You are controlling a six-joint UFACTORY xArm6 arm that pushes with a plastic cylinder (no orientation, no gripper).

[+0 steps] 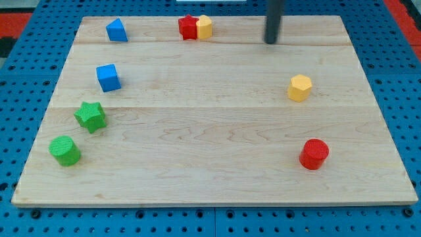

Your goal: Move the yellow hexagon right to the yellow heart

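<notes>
Hovering my tip (271,42) above-left of yellow hexagon (299,87)

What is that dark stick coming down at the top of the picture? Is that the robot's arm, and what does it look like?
That is all that shows of me: a straight, plain rod, dark grey to black, round in section, entering from the view's top. Its lower end, my tip, is blunt. No cables, markings, claw or fingers are visible. The rest of the arm is out of frame.

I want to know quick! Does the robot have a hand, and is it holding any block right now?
No hand: only my tip, holding nothing, touching no block, toward the view's top, above and left of the yellow hexagon, right of the yellow heart.
</notes>
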